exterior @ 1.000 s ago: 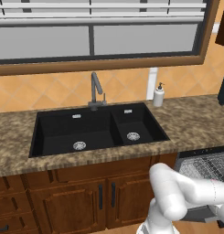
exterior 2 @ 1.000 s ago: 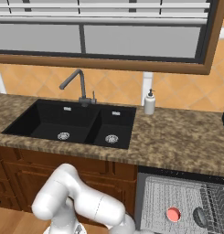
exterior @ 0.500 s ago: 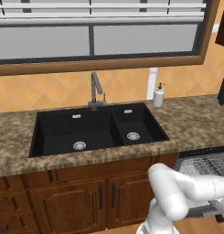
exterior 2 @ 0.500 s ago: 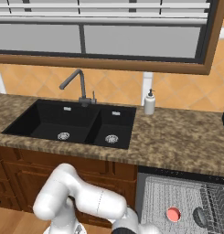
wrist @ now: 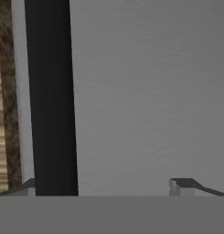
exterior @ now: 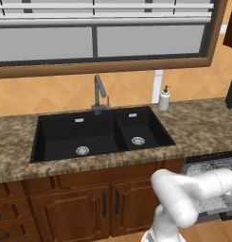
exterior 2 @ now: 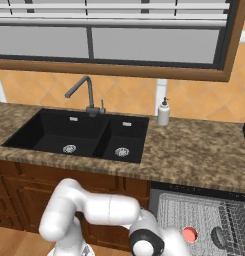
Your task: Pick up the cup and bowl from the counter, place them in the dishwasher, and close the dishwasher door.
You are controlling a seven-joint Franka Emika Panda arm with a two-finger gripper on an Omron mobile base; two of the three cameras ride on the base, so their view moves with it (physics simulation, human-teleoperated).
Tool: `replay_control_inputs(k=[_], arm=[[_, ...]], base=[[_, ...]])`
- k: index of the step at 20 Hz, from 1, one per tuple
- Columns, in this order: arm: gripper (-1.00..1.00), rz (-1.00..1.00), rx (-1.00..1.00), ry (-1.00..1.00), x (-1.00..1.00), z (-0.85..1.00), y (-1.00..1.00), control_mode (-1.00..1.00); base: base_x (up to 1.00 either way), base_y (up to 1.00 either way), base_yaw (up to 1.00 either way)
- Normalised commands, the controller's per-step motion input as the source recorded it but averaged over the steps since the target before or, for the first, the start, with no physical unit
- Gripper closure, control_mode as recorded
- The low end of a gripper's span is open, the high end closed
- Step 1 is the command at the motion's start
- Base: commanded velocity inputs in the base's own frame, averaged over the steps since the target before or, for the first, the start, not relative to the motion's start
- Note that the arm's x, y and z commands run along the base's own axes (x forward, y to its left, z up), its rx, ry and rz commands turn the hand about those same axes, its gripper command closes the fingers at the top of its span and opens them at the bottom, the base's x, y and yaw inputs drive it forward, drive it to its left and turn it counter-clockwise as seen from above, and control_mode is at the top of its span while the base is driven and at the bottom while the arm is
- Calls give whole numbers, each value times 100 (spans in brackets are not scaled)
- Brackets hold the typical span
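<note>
The dishwasher (exterior 2: 196,212) stands open under the speckled counter (exterior 2: 199,150), its grey wire rack (exterior: 208,171) showing. In the rack sit a red cup (exterior 2: 189,234) and, to its right, a dark bowl (exterior 2: 217,238). My arm reaches low and to the right, in front of the rack. In the hand view my gripper (wrist: 102,188) is open, its fingertips (wrist: 181,185) wide apart with nothing between them. It faces the flat dark grey dishwasher door (wrist: 150,91) from very close. A black band (wrist: 50,96) runs along the door's left side.
A black double sink (exterior: 101,134) with a faucet (exterior: 99,94) is set into the counter. A white soap dispenser (exterior: 164,99) stands by the orange tiled wall. Brown cabinets (exterior: 79,203) lie below the sink. A dark object (exterior: 231,93) sits at the counter's right end.
The far end of my forearm has lifted a little beside the rack. The cup, bowl and rack have not moved.
</note>
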Motion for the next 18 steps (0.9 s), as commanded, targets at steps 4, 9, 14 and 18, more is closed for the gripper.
replay_control_inputs(k=[4, 9, 14, 18], arm=[[-100, 0, 0, 5, 100, 23, 0, -100], [-100, 0, 0, 7, 97, 24, 0, -100], [-100, 0, 0, 9, 100, 21, 0, -100], [-100, 0, 0, 13, 94, 21, 0, -100]], base=[[0, 0, 0], [0, 0, 0], [0, 0, 0], [0, 0, 0]])
